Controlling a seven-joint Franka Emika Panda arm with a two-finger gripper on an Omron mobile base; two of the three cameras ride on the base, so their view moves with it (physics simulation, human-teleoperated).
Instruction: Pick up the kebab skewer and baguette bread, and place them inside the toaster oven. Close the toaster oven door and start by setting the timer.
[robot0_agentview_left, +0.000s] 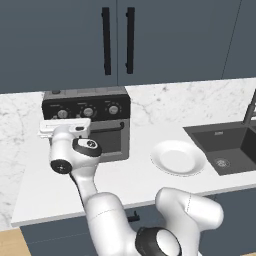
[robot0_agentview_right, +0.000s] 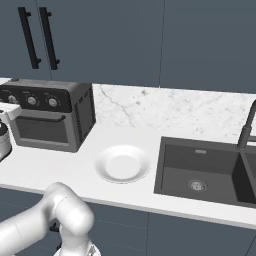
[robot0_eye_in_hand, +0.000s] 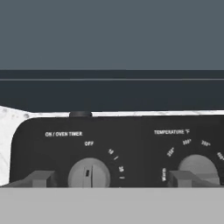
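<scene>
- Here's the toaster oven (robot0_agentview_left: 86, 125), sitting on the white counter (robot0_agentview_left: 140, 175) against the marble backsplash (robot0_agentview_right: 170, 107), door side facing the robot.
- The toaster oven door (robot0_agentview_right: 42, 129) looks shut and upright in the right base view, black bar handle across its top edge.
- In the left base view the arm's wrist and hand cover the left part of that door and panel, but the timer knob there is still visible.
- The gripper (robot0_eye_in_hand: 109, 178) is right up at the control panel: hand view shows the ON / OVEN TIMER knob (robot0_eye_in_hand: 89, 173) between the two dark fingertips (robot0_eye_in_hand: 41, 178), pointer at OFF.
- Fingers are spread wide apart, one either side of the timer knob, clamped on nothing; whether they touch the panel I can't tell.
- The temperature knob (robot0_eye_in_hand: 199, 168) is partly behind the right-hand fingertip and cut off at the edge.
- The oven's inside is hard to make out through the dark glass, so the kebab skewer and baguette bread can't be placed.
- A white plate (robot0_agentview_left: 178, 157) lies on the counter between oven and dark sink (robot0_agentview_right: 205, 172).
- The faucet (robot0_agentview_right: 247, 125) is cut off at the frame edge.
</scene>
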